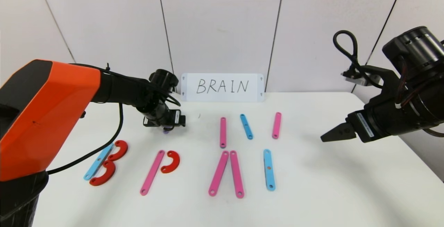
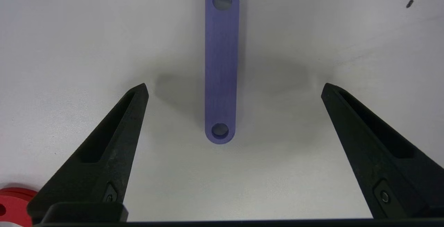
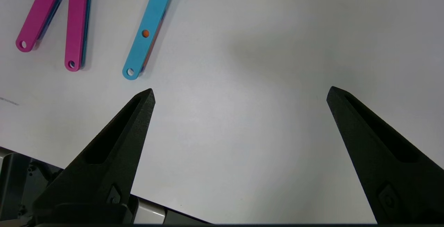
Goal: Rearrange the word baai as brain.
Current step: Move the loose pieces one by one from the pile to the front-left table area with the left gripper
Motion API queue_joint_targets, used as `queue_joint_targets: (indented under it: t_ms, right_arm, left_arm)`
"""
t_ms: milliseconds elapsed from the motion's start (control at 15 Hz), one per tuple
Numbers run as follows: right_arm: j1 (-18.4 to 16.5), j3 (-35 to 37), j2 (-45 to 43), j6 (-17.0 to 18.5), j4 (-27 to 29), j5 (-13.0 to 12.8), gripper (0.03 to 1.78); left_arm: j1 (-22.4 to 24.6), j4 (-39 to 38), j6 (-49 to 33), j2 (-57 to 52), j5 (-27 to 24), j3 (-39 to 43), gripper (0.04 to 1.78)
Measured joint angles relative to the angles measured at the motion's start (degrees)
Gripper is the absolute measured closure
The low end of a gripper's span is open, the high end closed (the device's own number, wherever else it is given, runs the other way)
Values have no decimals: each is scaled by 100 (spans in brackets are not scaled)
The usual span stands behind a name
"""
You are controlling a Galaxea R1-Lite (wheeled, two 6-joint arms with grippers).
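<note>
Here, left gripper (image 2: 235, 90) hovering over a purple bar (image 2: 222, 64), fingers (image 2: 114, 133) wide apart, right gripper (image 3: 241, 93) idling wide open above the counter (image 1: 312, 185).

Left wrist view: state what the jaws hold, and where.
Nothing. The left gripper hovers open over the purple bar, jaws clear of it on both sides.

On the table there are five pink bars (image 1: 223, 132), three blue bars (image 1: 246, 126), one purple bar (image 2: 221, 68), three red C-pieces (image 1: 170, 162) and one white card (image 1: 222, 87).

Purple bar (image 2: 221, 71), 5 pink bars (image 1: 152, 172), 3 blue bars (image 1: 269, 169), 3 red C-pieces (image 1: 170, 162), white table (image 1: 312, 185).
</note>
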Motion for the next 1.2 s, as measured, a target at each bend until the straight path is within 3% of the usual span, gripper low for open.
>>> queue_joint_targets:
  t_ms: [1200]
  right_arm:
    - [10,9,0,-2,-1,-71,7]
  left_arm:
    - [63,183,-43,104,-11,-171,7]
